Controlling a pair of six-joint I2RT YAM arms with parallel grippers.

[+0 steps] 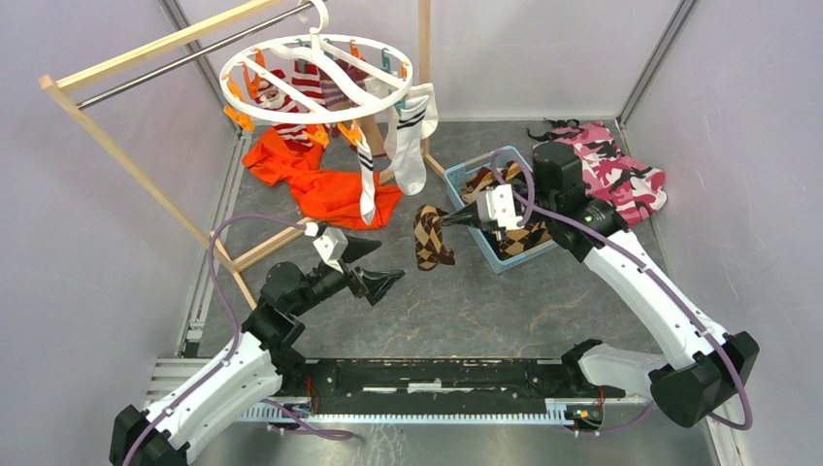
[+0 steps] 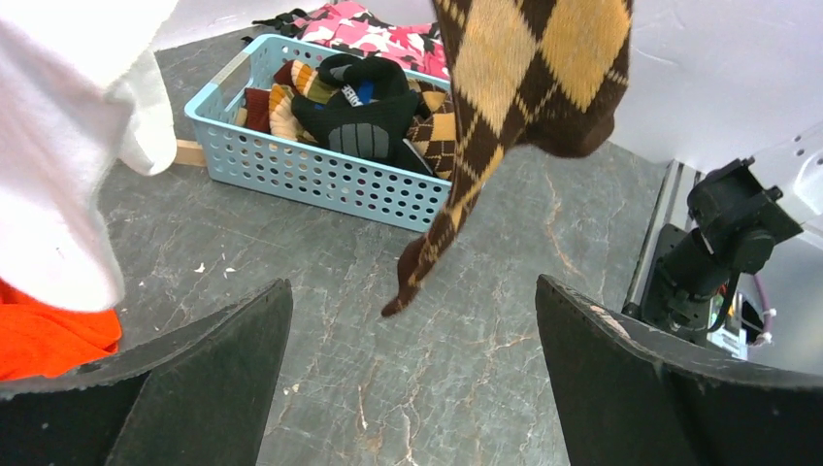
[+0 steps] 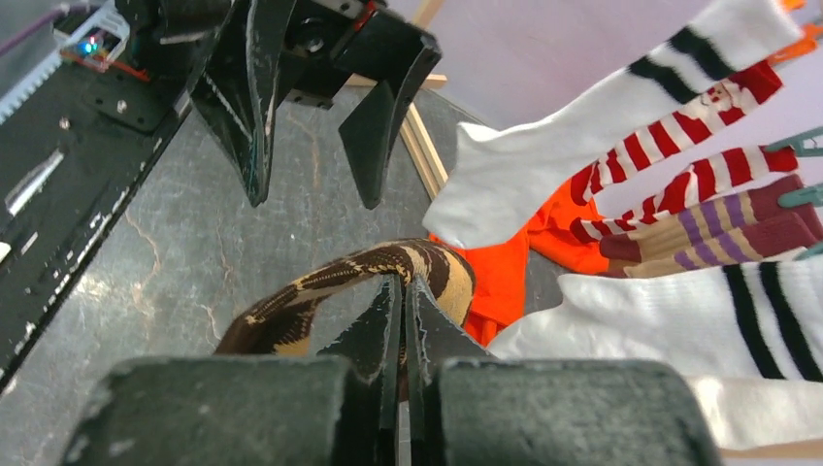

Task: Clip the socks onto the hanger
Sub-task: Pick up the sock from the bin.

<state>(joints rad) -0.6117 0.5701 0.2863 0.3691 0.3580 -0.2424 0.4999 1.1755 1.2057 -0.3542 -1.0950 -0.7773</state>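
Observation:
A brown argyle sock point(image 1: 430, 237) hangs above the floor with my right gripper point(image 1: 456, 219) shut on its top edge; in the right wrist view the sock point(image 3: 388, 270) drapes over the closed fingertips. My left gripper point(image 1: 378, 267) stands wide open just left of the sock, nothing between its fingers point(image 2: 209, 359); the sock point(image 2: 524, 87) dangles ahead of it. The white round hanger point(image 1: 315, 78) hangs from the metal bar at the back left, with red-and-white striped socks point(image 1: 296, 97) and white black-striped socks point(image 1: 408, 131) clipped to it.
A light blue basket point(image 1: 490, 248) with more socks sits behind the right gripper. An orange garment point(image 1: 330, 189) lies under the hanger, a pink camouflage cloth point(image 1: 621, 170) at the back right. The wooden rack point(image 1: 136, 165) stands along the left.

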